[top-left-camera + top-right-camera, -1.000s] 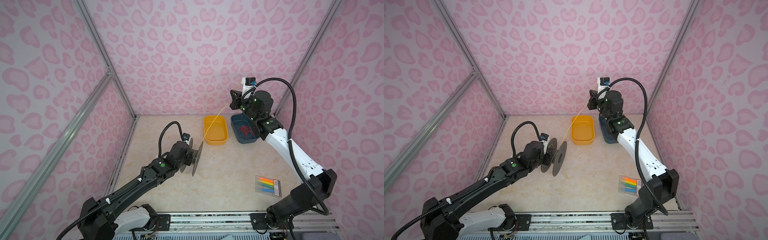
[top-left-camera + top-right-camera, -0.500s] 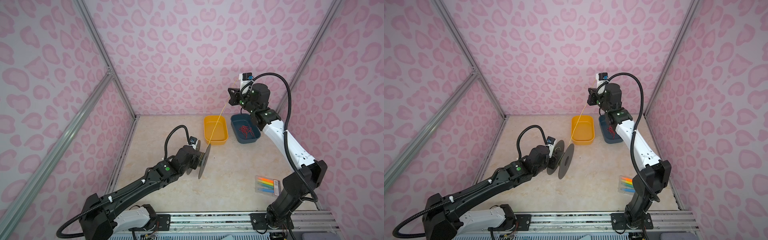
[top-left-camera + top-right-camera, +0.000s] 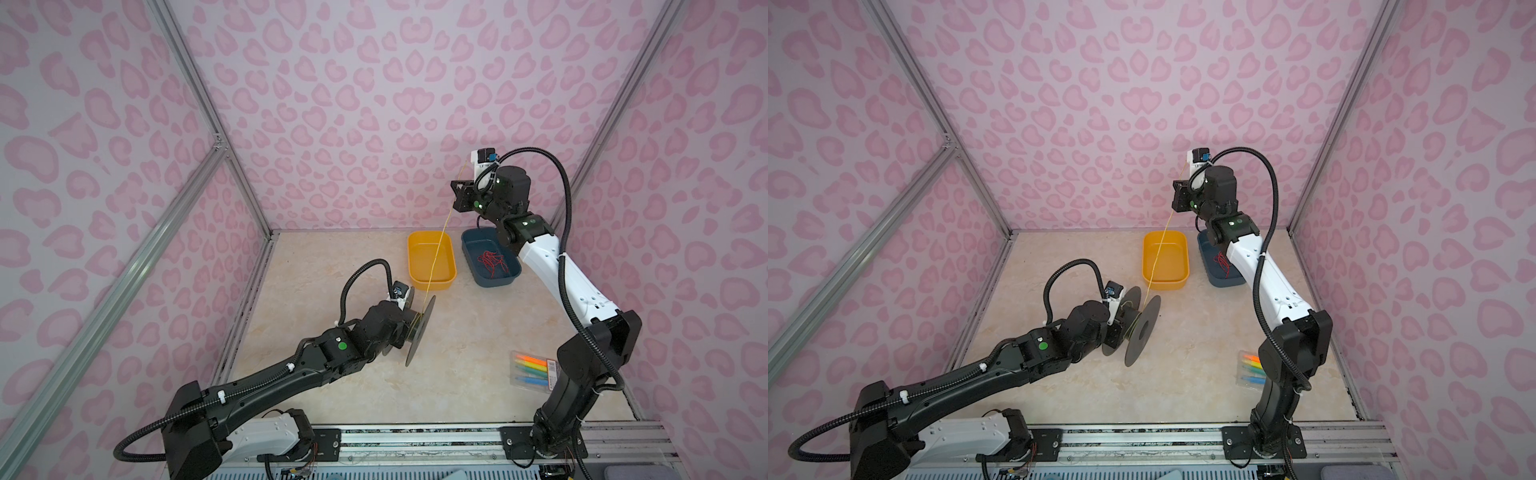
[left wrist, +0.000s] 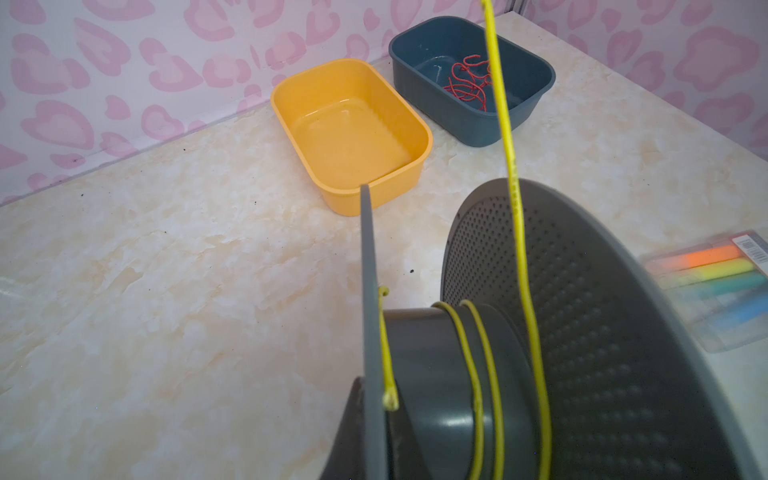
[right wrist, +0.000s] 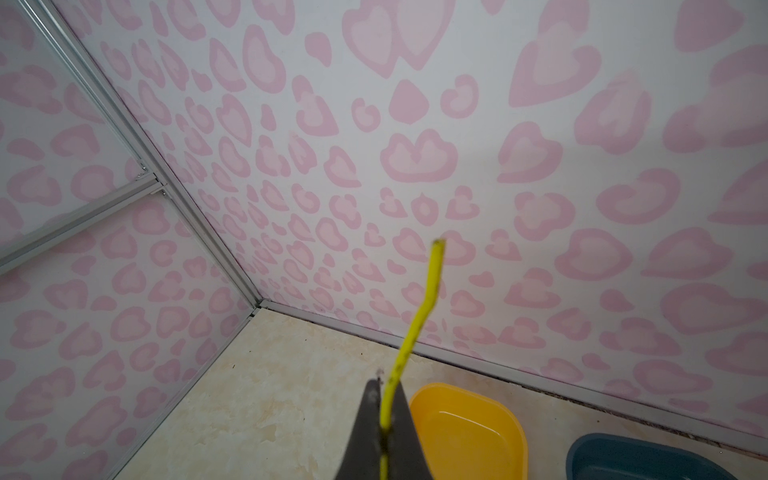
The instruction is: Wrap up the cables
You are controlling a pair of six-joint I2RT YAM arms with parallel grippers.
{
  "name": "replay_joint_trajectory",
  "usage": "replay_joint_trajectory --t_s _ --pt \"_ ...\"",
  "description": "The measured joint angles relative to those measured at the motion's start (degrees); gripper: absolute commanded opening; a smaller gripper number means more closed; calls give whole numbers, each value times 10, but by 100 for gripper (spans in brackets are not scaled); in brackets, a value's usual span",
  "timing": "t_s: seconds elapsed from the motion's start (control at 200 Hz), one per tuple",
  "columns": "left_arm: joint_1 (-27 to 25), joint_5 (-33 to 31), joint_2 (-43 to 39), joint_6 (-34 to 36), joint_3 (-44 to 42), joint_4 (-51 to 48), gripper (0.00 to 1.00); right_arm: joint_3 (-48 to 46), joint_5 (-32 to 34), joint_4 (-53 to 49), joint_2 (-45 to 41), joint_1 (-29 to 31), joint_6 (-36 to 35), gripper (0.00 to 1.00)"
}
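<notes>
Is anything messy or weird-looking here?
A bit. On the spool the yellow wire sits in just a few loose turns with gaps between, and its bent end pokes out beside one disc. The red wires lie tangled in the blue tub.

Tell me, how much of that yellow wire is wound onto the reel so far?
Done: a few turns of the yellow wire already circle the spool hub. In hand: the left gripper carries the spool, and the right gripper pinches the wire near its free end, holding it taut. Left: that whole stretch from the spool up to the right gripper, seen across the yellow bin, is unwound.
</notes>
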Motion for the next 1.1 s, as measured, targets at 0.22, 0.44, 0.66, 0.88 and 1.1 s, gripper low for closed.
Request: replay_joint_trajectory --t_s 0.22,0.44,0.66,0.88,1.1 --pt "-15 -14 12 -1 2 4 4 13 -8 -20 18 -8 0 0" --pt "-19 -17 12 -1 5 0 4 15 -15 -25 24 -11 0 0" --pt "-19 -17 -1 0 13 -8 4 2 -16 -11 24 -19 5 0" --pt "-20 -12 -36 1 22 -34 4 -41 -16 21 20 -25 13 0" --pt "-20 -15 -78 8 30 -60 4 -132 -1 96 1 -28 25 0"
